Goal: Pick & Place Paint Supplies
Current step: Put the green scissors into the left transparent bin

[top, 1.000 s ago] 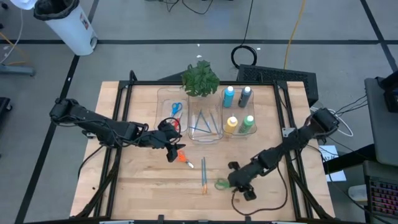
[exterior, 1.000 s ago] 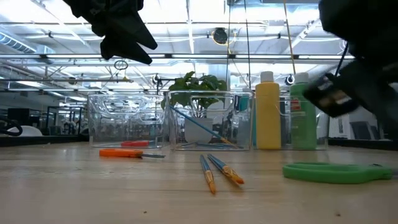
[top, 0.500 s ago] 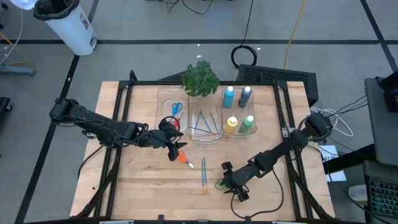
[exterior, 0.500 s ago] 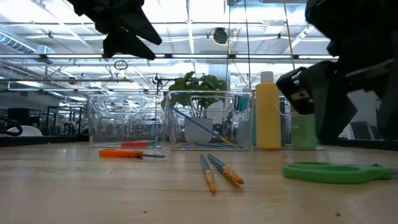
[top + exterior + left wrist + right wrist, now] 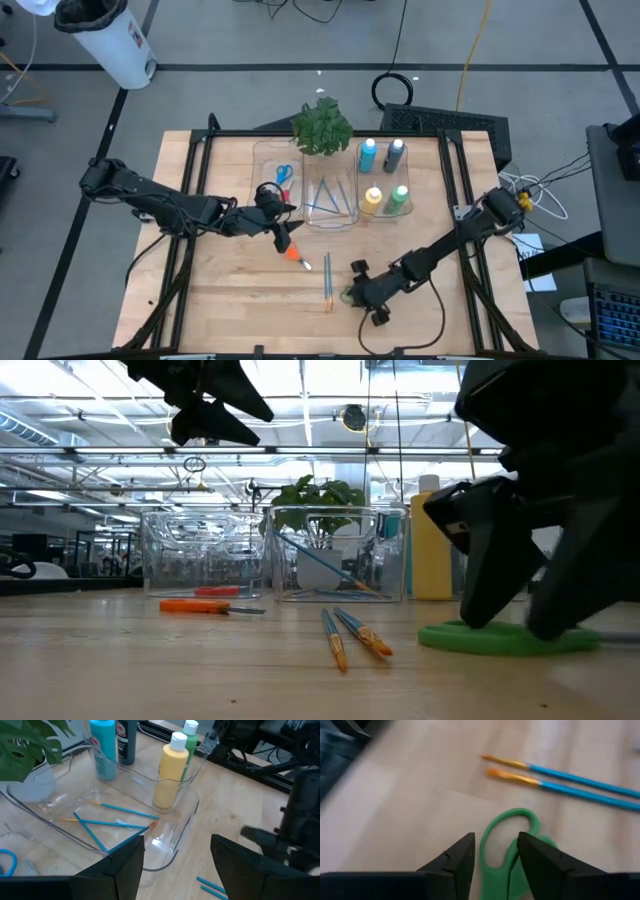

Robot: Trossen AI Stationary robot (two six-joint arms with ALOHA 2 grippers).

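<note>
Since 1 second ago, the right pincer [image 5: 494,854] has slid left along the bench [image 5: 230,300] and come down over the green scissors [image 5: 509,851], its 2 fingers parted astride a handle loop, not yet closed on it. Those scissors lie flat near the front edge, just right of 2 blue brushes [image 5: 327,281]. Above the orange scissors [image 5: 297,258], the left pincer [image 5: 287,236] hovers open and empty.

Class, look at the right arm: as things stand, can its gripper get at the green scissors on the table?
Probably yes. The right gripper is down at the green scissors, fingers open astride a handle loop, with the handle between them, not yet gripped.
</note>
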